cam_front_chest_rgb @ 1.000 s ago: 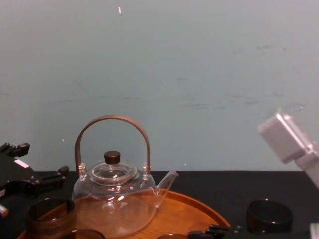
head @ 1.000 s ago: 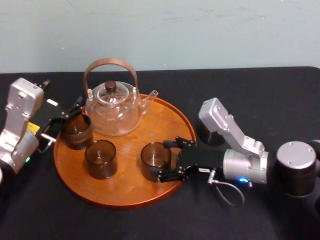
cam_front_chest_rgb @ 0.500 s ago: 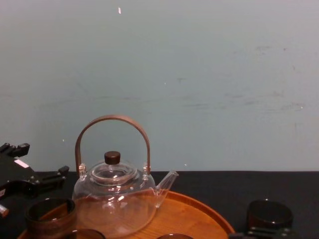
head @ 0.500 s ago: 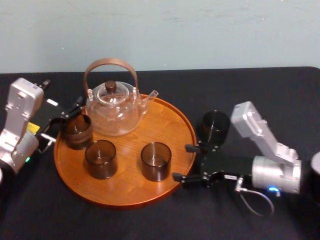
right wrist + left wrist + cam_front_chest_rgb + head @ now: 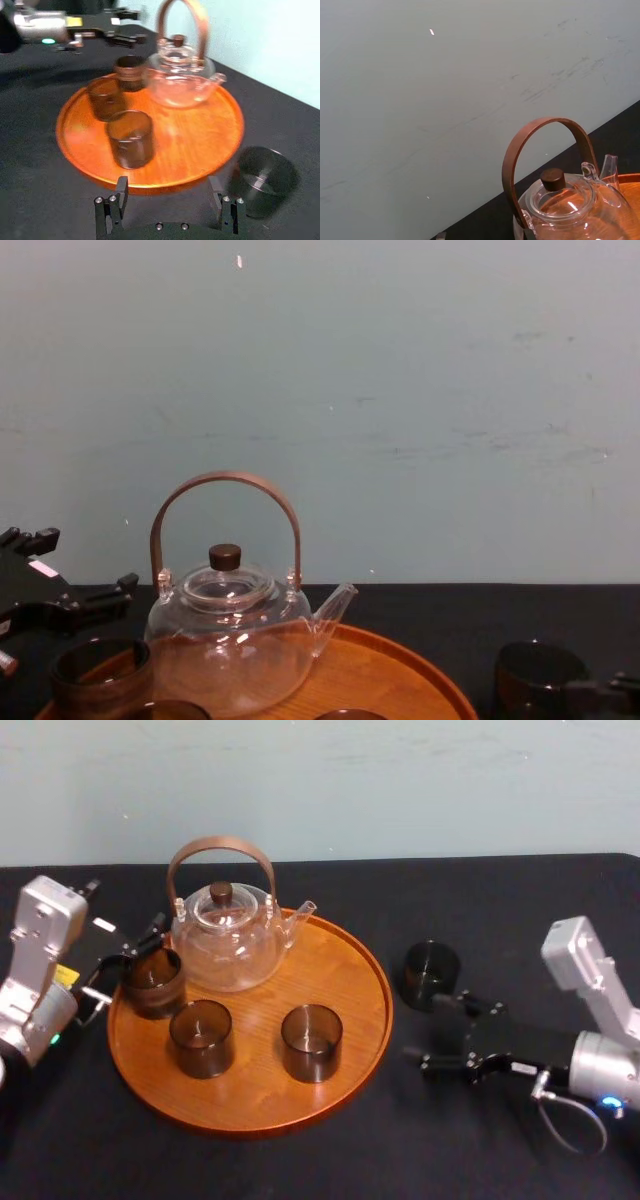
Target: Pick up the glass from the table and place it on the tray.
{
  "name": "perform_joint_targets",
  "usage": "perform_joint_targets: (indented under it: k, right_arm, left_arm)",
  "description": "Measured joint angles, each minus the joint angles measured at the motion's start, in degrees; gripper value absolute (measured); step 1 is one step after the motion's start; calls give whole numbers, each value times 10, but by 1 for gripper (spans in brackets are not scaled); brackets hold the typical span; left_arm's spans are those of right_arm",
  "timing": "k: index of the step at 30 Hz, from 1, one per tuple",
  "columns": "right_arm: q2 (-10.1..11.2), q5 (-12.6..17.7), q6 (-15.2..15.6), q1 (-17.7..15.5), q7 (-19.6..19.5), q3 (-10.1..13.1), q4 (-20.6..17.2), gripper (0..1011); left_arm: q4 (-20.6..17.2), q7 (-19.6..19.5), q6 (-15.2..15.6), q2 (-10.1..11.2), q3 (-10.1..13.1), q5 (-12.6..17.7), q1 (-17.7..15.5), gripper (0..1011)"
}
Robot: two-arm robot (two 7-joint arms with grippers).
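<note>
Black table: 1 glass beside tray; right claw seemingly open.

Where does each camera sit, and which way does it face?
Head view: high, looking down on the tray; left gripper and right gripper at its sides.
Chest view: low, facing across at the teapot and wall; left gripper at its edge.
Left wrist view: on the left arm, aimed at the wall above the teapot.
Right wrist view: on the right arm, facing the tray; own open fingers in front.
All four share the teapot.
</note>
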Motion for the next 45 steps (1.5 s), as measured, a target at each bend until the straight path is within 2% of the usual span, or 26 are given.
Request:
perform_joint_targets:
  k: [4,10,22,29,45]
  right_arm:
    - [-1,4,11,-8,-26,17,4,1002]
    - [-15,6,42,-12,-70,43,21,1002]
    - [-44,-2,80,3,-108,63,52,1002]
    - [-64,-14,92,21,-113,62,75,1003]
    - [-101,-63,96,67,-100,33,119,1003]
  left_arm:
    - [0,0,0,0,0,0,0,1001]
    - [0,0,0,0,0,0,0,1001]
    - [0,0,0,0,0,0,0,1001]
    - [0,0,0,0,0,0,0,1001]
    - [0,0,0,0,0,0,0,1001]
